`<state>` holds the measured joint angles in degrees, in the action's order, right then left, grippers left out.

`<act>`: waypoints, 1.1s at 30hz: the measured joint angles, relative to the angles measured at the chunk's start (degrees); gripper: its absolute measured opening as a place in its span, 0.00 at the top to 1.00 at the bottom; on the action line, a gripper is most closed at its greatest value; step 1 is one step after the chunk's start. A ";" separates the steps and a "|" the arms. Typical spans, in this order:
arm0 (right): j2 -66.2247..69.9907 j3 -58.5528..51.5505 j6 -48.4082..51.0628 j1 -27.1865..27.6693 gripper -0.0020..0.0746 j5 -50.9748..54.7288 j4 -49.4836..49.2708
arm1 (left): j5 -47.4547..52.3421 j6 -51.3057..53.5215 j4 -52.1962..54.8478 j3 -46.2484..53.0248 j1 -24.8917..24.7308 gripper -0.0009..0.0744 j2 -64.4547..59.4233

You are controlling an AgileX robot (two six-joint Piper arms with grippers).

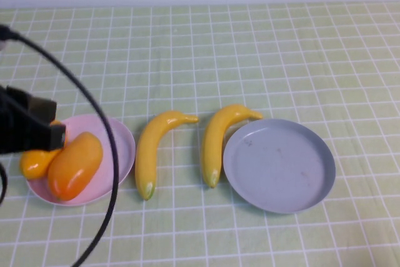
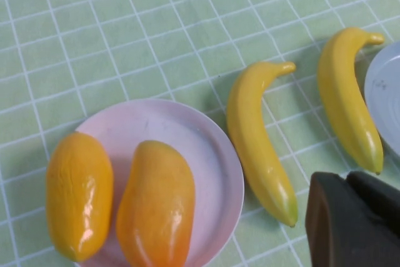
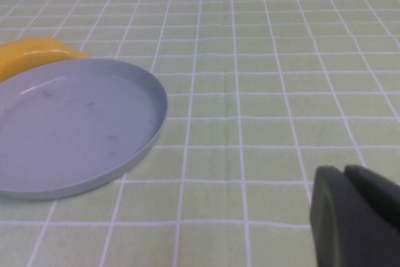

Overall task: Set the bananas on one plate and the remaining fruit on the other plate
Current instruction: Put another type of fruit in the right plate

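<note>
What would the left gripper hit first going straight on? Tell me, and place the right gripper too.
Probably the nearer banana beside the pink plate, though depth is unclear. The left gripper sits over that plate's left side; the right gripper hangs beside the grey plate.

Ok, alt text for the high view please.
Two mangoes lie on a pink plate; two bananas lie on the green checked cloth beside an empty grey plate. The left gripper hangs over the pink plate; the right gripper is out of view.

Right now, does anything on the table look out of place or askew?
Nothing spilled or damaged. The two bananas lie on the cloth, the right one touching the grey plate. Left gripper hovers over the pink plate; right gripper hovers beside the grey plate.
</note>
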<state>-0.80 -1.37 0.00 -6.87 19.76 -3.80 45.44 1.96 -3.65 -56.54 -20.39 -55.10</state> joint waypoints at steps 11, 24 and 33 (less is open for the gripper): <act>0.00 0.00 0.00 0.00 1.00 0.00 0.00 | -16.82 -0.45 -0.83 27.30 0.00 0.99 22.54; 0.00 0.00 0.00 0.00 1.00 0.00 0.00 | -30.02 -0.81 3.98 41.25 0.00 0.99 26.39; 0.00 0.00 0.00 0.00 1.00 0.00 0.00 | -49.49 -0.34 4.21 55.31 4.28 0.99 38.20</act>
<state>-0.80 -1.37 0.00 -6.87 19.76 -3.80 -4.05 1.62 0.56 -1.23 -16.12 -16.90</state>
